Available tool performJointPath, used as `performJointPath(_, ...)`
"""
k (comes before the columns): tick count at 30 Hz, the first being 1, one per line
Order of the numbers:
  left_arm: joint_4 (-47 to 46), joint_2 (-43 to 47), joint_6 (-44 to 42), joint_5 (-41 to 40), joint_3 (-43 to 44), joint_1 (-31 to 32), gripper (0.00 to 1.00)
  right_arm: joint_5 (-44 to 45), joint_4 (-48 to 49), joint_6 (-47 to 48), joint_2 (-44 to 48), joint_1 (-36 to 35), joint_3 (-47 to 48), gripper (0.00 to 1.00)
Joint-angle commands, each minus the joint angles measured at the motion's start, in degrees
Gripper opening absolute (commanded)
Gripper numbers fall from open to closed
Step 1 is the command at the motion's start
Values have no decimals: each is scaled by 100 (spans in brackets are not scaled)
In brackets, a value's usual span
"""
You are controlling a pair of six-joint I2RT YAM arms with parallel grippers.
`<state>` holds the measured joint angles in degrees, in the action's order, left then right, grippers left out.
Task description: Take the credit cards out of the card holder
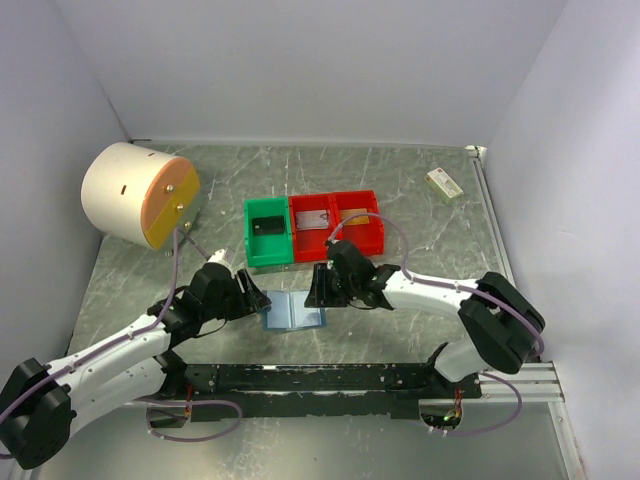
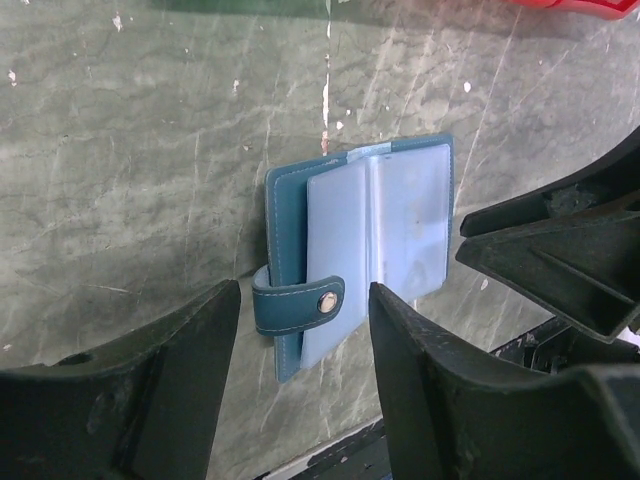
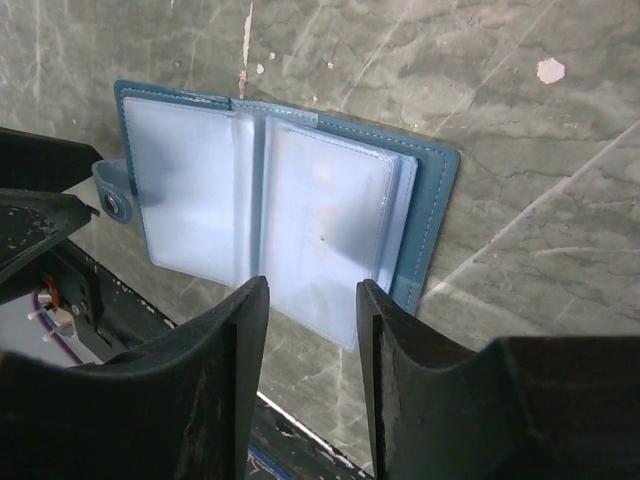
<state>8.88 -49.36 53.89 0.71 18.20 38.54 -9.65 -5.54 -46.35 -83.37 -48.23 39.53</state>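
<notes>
The blue card holder (image 1: pixel 293 310) lies open and flat on the table between my two grippers. Its frosted plastic sleeves (image 3: pixel 320 200) face up, and I cannot tell whether credit cards are inside them. The snap strap (image 2: pixel 300 303) curls over the holder's left edge. My left gripper (image 1: pixel 256 299) is open, its fingers either side of the strap (image 2: pixel 303 300) without touching it. My right gripper (image 1: pixel 322 290) is open too, just above the right-hand sleeve (image 3: pixel 312 290). A dark card (image 1: pixel 267 226) lies in the green bin, a grey one (image 1: pixel 315 220) in the red bin.
A green bin (image 1: pixel 250 240) and a two-part red bin (image 1: pixel 376 225) stand just behind the holder. A white drum with an orange face (image 1: pixel 135 195) sits at the back left. A small cream box (image 1: pixel 444 182) lies at the back right. A black rail (image 1: pixel 320 378) runs along the near edge.
</notes>
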Motion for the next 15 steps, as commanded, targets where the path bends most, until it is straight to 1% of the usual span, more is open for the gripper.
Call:
performJointPath(1, -27, 23, -141, 160, 30, -26, 64, -76, -34, -2, -171, -22, 226, 40)
performJointPath(6, 5, -10, -230, 268, 26, -23, 61, -107, -137, 89, -355, -22, 326, 38)
performJointPath(12, -210, -121, -362, 520, 0, -22, 57, -80, -187, 108, -447, -19, 353, 37)
performJointPath(15, -252, -313, -436, 613, -5, -23, 55, -45, -245, 108, -531, -24, 371, 37)
